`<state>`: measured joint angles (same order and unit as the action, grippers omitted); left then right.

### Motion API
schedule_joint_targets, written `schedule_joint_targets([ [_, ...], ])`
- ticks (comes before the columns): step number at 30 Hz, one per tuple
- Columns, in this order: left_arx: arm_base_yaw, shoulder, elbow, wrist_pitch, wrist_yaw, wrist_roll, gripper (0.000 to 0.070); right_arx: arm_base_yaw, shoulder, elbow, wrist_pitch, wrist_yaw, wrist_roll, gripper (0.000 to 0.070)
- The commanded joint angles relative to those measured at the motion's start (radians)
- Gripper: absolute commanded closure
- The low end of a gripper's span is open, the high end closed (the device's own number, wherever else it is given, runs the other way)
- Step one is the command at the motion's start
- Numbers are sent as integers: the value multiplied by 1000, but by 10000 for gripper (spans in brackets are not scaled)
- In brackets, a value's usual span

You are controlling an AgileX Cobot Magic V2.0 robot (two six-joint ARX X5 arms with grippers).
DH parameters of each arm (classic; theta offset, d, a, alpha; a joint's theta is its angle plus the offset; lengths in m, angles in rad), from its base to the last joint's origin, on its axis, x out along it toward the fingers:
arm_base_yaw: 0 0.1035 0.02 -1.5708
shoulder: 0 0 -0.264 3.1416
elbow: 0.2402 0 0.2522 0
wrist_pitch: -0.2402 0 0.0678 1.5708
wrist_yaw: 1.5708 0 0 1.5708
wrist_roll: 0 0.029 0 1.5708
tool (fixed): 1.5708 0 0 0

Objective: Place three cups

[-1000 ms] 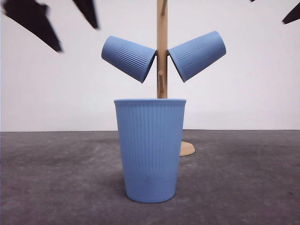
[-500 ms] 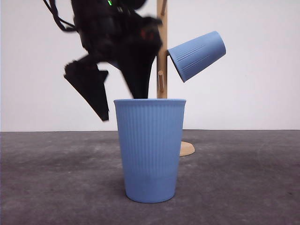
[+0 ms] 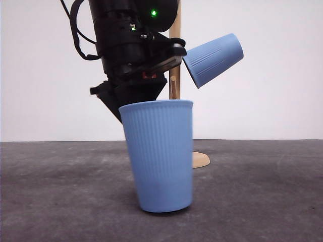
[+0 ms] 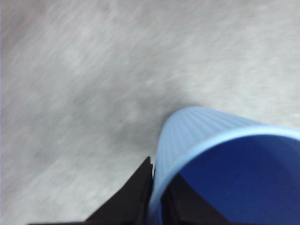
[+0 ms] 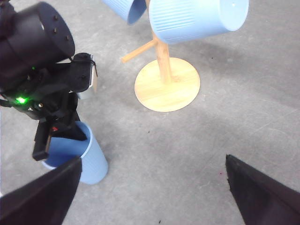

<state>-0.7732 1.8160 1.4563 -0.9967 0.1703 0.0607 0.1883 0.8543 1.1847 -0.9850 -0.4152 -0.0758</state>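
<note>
Left gripper (image 3: pixel 132 103) reaches into the near ribbed light-blue cup (image 3: pixel 160 156); front view hides the fingertips behind its rim. In the wrist view one finger (image 4: pixel 133 199) sits outside the wall, another inside, pinching it. The cup tilts on the grey textured table (image 3: pixel 262 191). Behind it, the wooden peg stand (image 5: pixel 167 84) carries two more cups (image 5: pixel 197 18), one largely cropped (image 5: pixel 124 8). Right gripper (image 5: pixel 150 197): fingers spread wide.
</note>
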Motion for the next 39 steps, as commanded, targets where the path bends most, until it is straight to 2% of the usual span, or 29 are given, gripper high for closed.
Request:
schedule_joint_targets([
  [1,4,21,15,-4,64,65,700,2,7,16,1,1,-13,78],
  [6,48,-8,20,-4,303,138,700,2,7,16,-6,-9,-24,78],
  [9,84,-55,23,2,472,187,700,2,8,16,-7,-56,-51,78],
  [11,112,-94,30,5,576,220,700,2,12,16,-3,-123,-65,78],
  [16,193,-181,66,10,860,268,700,6,60,16,42,-396,-74,78],
  [18,215,-209,75,13,948,284,700,14,91,16,61,-497,-82,78],
  [20,228,-233,76,16,990,295,700,27,123,16,68,-575,-92,78],
  [23,239,-254,76,13,990,295,700,49,174,16,68,-666,-116,75],
  [27,240,-256,76,2,991,301,700,90,231,16,70,-776,-151,7],
  [39,240,-256,76,-6,1065,329,700,259,316,16,72,-789,-175,0],
])
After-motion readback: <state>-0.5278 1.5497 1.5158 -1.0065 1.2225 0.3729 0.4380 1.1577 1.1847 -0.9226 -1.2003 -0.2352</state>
